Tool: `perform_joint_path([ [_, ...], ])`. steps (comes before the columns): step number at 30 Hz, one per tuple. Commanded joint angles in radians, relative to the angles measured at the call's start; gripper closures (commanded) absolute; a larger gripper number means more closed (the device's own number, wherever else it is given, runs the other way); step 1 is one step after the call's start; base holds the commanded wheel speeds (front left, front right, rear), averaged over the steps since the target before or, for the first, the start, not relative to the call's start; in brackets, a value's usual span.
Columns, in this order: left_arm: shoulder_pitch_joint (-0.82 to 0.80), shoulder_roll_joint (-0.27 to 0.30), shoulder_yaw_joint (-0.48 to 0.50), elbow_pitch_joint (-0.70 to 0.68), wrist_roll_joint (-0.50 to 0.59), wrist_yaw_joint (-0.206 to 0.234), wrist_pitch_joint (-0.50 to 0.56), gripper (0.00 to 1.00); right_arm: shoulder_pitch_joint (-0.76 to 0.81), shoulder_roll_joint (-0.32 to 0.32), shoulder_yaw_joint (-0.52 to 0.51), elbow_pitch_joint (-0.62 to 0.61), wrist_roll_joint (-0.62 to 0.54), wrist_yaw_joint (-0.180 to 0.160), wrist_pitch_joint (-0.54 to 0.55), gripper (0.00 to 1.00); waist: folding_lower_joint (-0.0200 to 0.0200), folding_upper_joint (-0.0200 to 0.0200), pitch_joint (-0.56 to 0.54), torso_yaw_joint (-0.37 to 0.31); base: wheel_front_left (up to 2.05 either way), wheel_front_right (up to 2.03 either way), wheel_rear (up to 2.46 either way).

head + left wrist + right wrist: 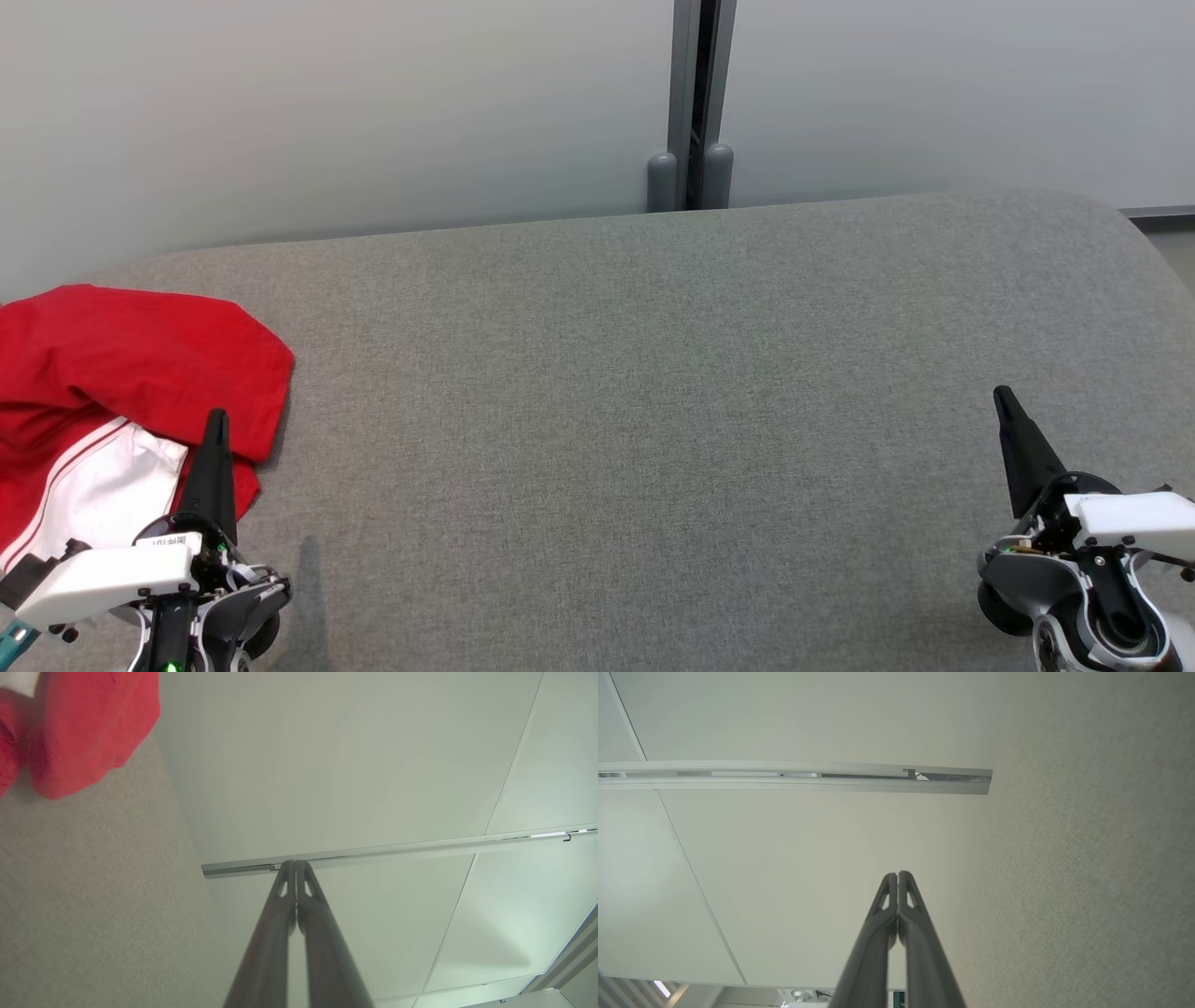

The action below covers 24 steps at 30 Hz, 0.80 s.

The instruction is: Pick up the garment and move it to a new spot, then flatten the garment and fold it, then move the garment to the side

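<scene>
Crumpled red-and-white garment (140, 373) at far left of grey cushion (653, 420). Left gripper (217, 417) beside it, right gripper (1002, 394) well apart; both pinched together, empty. Probably best: open left fingers, drop onto thick red fold, pinch deep, lift clear.

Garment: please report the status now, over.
Left gripper and right gripper: jaws shut, both empty. Red-and-white garment crumpled at left edge of grey surface, not held. Nothing seen in the way.
</scene>
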Motion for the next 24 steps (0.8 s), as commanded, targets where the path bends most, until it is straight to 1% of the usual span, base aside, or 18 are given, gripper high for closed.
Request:
perform_joint_path([
  [1, -0.011, 0.005, 0.002, -0.001, 0.002, -0.003, 0.0, 1.0, -0.007, -0.004, 0.0, -0.001, 0.004, 0.0, -0.001, 1.0, 0.0, 0.0, 0.0, 0.0, 0.0, 0.0, 0.0],
  [23, -0.011, 0.005, 0.002, -0.001, 0.002, -0.003, 0.0, 1.0, -0.008, -0.004, 0.0, -0.001, 0.004, 0.0, -0.001, 1.0, 0.0, 0.0, 0.0, 0.0, 0.0, 0.0, 0.0],
  [24, 0.002, 0.0, 0.0, 0.003, 0.0, 0.0, 0.0, 0.0, 0.002, 0.001, 0.0, 0.002, 0.0, 0.0, 0.0, 0.0, 0.0, 0.0, 0.0, 0.0, 0.0, 0.0, 0.0],
])
